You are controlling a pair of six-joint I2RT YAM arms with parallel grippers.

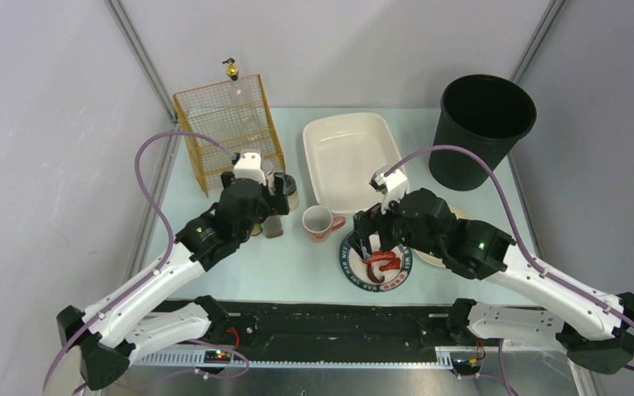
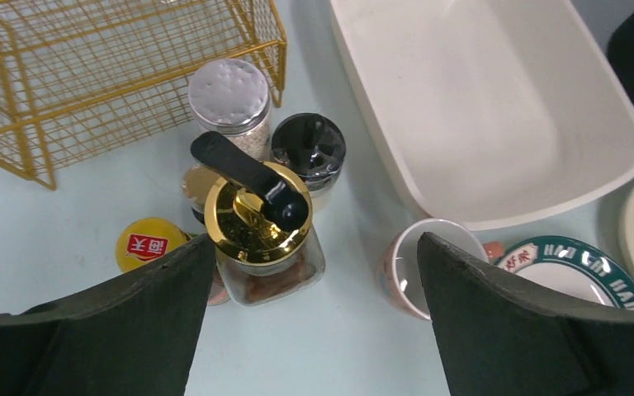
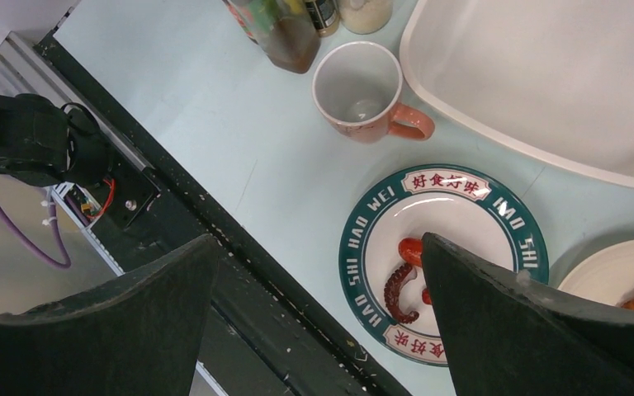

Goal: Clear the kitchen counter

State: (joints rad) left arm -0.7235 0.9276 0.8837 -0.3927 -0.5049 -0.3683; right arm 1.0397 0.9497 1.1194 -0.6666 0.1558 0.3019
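On matte counter (image 2: 58, 219), round gold-lidded jar (image 2: 257, 216)

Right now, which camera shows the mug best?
The right wrist view: the mug is whole, with its empty inside and orange handle plain. Top external shows it small from above; left wrist shows only part of it, cut off by a jaw.

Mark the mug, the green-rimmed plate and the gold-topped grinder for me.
mug (image 3: 357, 82): right wrist view, on its inner wall.
green-rimmed plate (image 3: 446, 183): right wrist view, on the lettered rim.
gold-topped grinder (image 2: 243, 228): left wrist view, on the gold lid.
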